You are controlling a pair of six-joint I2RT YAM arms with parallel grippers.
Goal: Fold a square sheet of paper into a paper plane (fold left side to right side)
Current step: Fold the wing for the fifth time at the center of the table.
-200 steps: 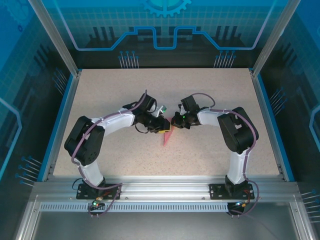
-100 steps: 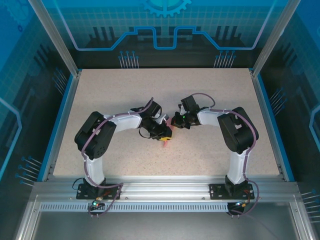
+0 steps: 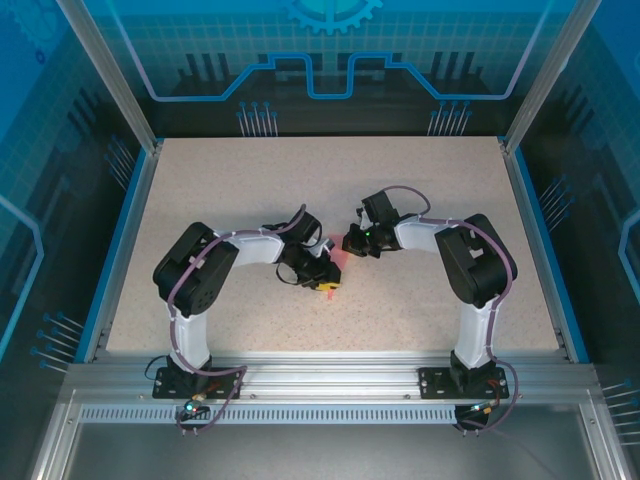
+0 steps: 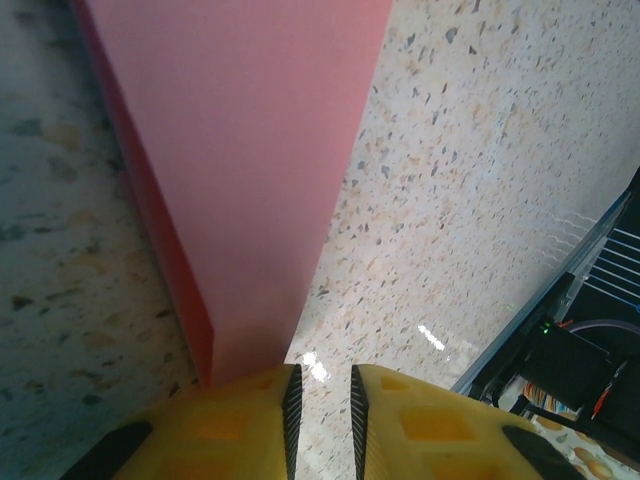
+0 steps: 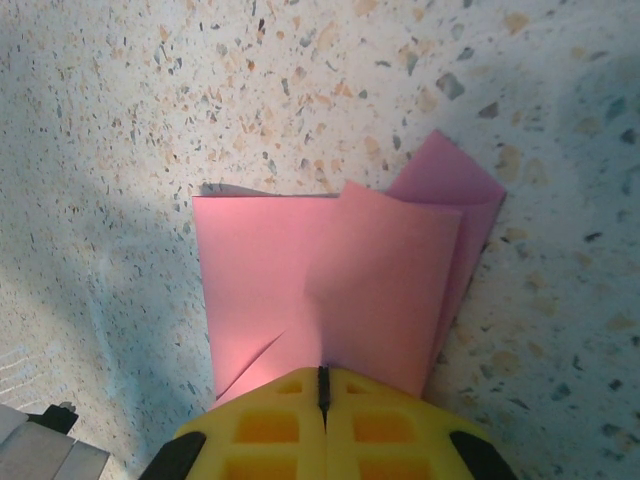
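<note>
Paper plane [image 5: 330,270] lies flat around the middle of the table [image 3: 250,190], folded into a long narrow wedge with stacked flaps and a gripper at each end. Right gripper [image 5: 322,388] is at the plane's wide end, jaws fully together with just a seam between them, tips down on the top flaps. Probably it pins that end so the layers don't spring up or slide; can't tell if any layer is nipped. Left gripper [image 4: 320,400] is at the plane's narrow pointed end, jaws a sliver apart with bare table showing in the gap and nothing clamped. The point runs under one yellow tip, so it is likely pressing the crease flat there. Along one long edge of the plane a darker lower layer peeks out, so the layers aren't perfectly flush. At the wide end the flaps fan out, one corner pokes past the rest, and a small diagonal flap sits loose beside the right tips. There is bare table on every side of the plane and the blue table rims are well apart from it. The tight spot is above the plane, where the two grippers are near each other. A hard push at the point could skid the paper.
</note>
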